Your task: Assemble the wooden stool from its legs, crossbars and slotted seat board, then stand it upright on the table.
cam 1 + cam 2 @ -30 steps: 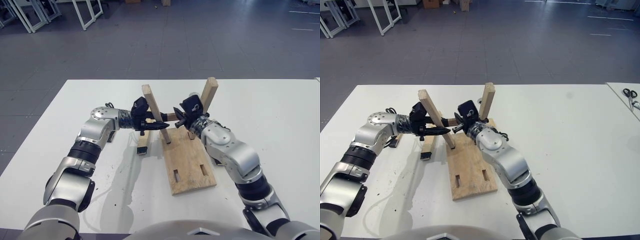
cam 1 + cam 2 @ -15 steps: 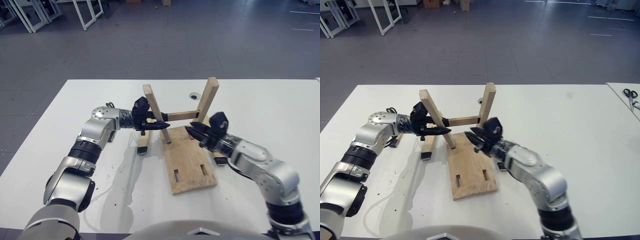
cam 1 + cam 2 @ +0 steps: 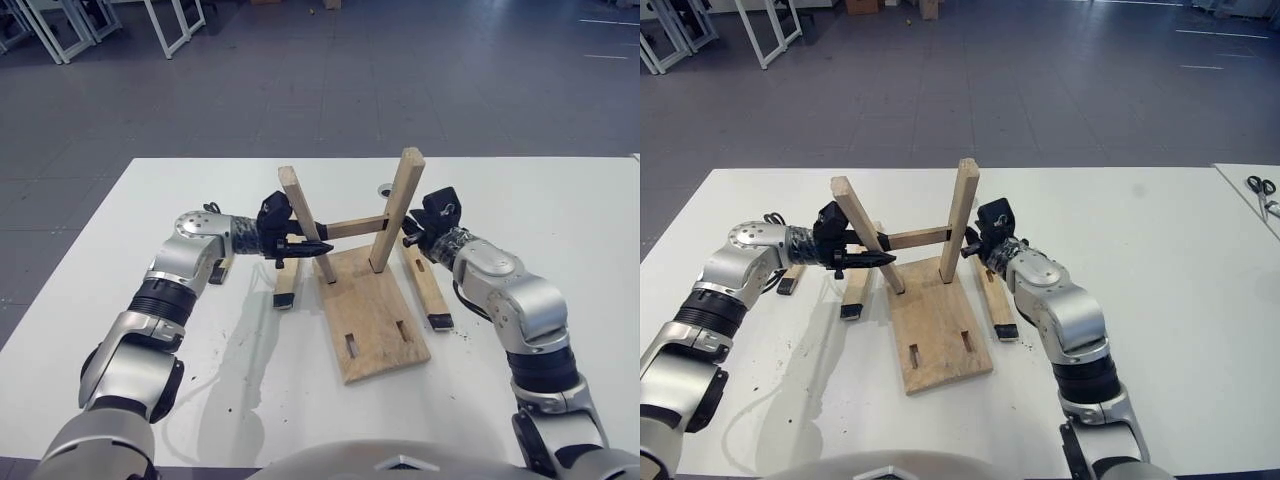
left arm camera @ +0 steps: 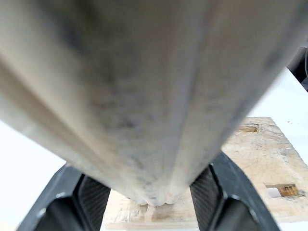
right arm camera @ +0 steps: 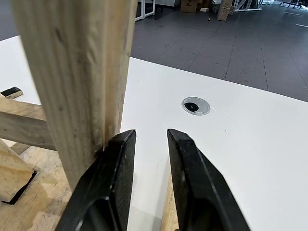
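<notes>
Two-leg frame at the 12 o'clock end of the seat board [image 3: 375, 325]. The right gripper [image 5: 150, 137], withdrawn over the board half a second ago, is back at 3 o'clock of the right leg [image 3: 397, 205]. Its fingers are slightly parted and grip nothing, one touching the wood. That leg now stands straighter. The left gripper [image 3: 312, 245] stays clamped on the left leg [image 3: 300, 210]. Judgement: the frame is being squared; two loose legs await fitting.
</notes>
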Robot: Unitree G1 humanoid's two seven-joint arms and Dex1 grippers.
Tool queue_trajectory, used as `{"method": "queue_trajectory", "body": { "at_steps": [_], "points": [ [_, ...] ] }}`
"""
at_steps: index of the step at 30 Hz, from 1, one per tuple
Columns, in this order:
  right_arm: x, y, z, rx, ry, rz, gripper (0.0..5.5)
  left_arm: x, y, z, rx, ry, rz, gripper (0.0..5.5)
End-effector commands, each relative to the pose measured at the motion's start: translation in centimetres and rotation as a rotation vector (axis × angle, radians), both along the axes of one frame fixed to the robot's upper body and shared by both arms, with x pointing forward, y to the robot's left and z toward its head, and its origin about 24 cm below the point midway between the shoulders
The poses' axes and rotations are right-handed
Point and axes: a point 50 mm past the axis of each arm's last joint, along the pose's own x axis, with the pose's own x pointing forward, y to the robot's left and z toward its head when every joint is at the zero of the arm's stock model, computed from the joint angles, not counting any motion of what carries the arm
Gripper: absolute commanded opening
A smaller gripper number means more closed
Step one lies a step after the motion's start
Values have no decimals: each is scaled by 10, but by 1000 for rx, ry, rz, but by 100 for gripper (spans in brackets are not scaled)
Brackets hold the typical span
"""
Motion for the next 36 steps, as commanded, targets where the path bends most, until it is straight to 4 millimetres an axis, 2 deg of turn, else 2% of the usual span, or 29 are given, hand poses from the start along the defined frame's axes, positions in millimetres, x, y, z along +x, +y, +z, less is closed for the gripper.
{"method": "queue_trajectory", "body": {
  "at_steps": [1,3,4,6,7,10,12,14,16,23,27,31,33,36],
  "points": [
    [-39,74,39,274,-50,508,121,-48,9,-114,707,167,-80,205],
    [-38,32,21,166,4,424,121,-45,11,-110,676,149,-104,205],
    [-46,10,11,104,60,432,121,-42,10,-105,635,139,-128,205],
    [-64,-15,-1,26,162,499,121,-35,11,-95,593,113,-158,205],
    [-70,-20,-4,8,196,533,121,-30,11,-89,592,95,-167,205],
    [-82,-15,-12,32,261,625,121,-13,9,-74,580,42,-157,205],
    [-87,-9,-27,60,315,656,121,-3,5,-64,562,6,-150,205],
    [-85,-7,-52,21,356,643,121,5,-1,-55,540,-30,-165,205],
    [-84,-7,-67,-31,367,634,121,11,-7,-46,513,-61,-187,205],
    [-96,-5,-77,-48,376,634,121,19,-19,-26,458,-153,-299,205],
    [-95,-4,-77,-51,362,624,119,22,-19,-24,467,-153,-305,292],
    [-95,-3,-80,-52,357,606,193,24,-13,-19,503,-169,-324,367],
    [-94,-3,-80,-53,350,589,226,26,-4,-10,539,-195,-327,397],
    [-88,-4,-73,-47,297,538,233,31,16,13,550,-207,-270,448]
  ]
}}
